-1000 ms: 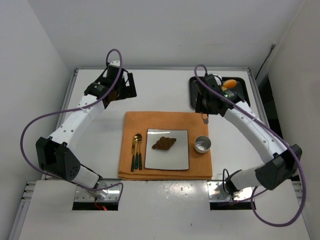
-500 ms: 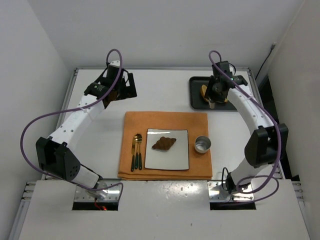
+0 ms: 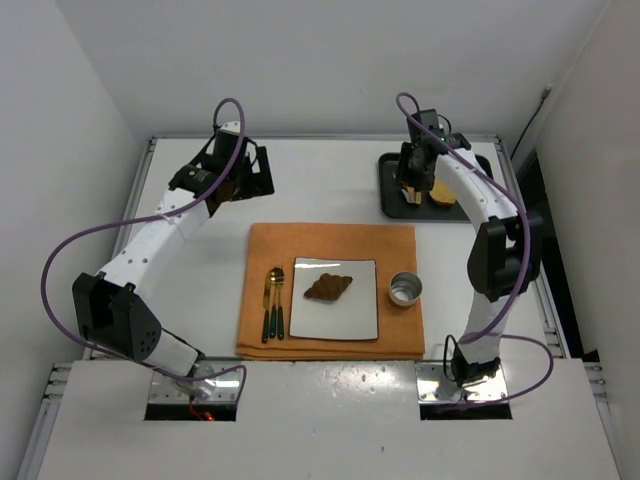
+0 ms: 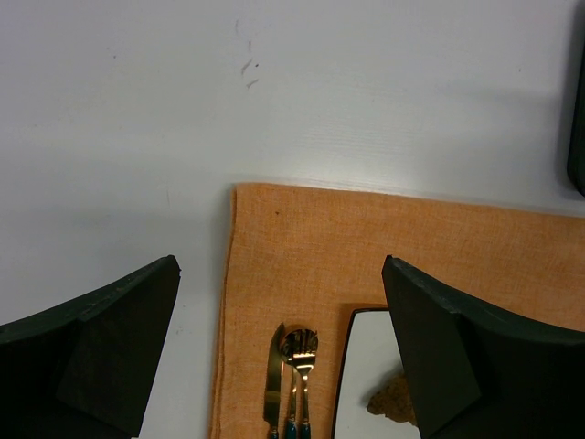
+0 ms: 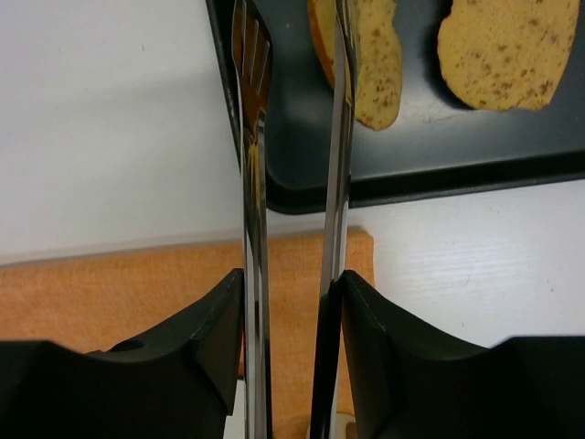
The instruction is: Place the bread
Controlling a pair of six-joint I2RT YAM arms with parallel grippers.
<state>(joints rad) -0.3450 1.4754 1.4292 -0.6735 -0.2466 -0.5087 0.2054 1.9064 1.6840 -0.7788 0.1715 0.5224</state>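
Two tan bread slices (image 5: 507,50) lie in the black tray (image 5: 439,155) at the back right; they also show in the top view (image 3: 443,192). My right gripper (image 5: 291,283) is shut on metal tongs (image 5: 254,137), whose two arms reach over the tray's left part with the nearer slice's left edge showing between them. The right arm of the tongs crosses the nearer slice (image 5: 375,73). A brown pastry (image 3: 328,288) lies on the white square plate (image 3: 335,325). My left gripper (image 4: 281,265) is open and empty, above the table near the mat's back left corner.
An orange placemat (image 3: 330,245) holds the plate, gold cutlery (image 3: 272,300) on its left and a small metal cup (image 3: 405,289) on its right. White walls stand round the table. The right gripper shows in the top view (image 3: 412,185), the left one too (image 3: 250,172).
My right arm has swung back from the mat's far edge to the tray, then shifted left over the tray's left part. The left arm has not moved.
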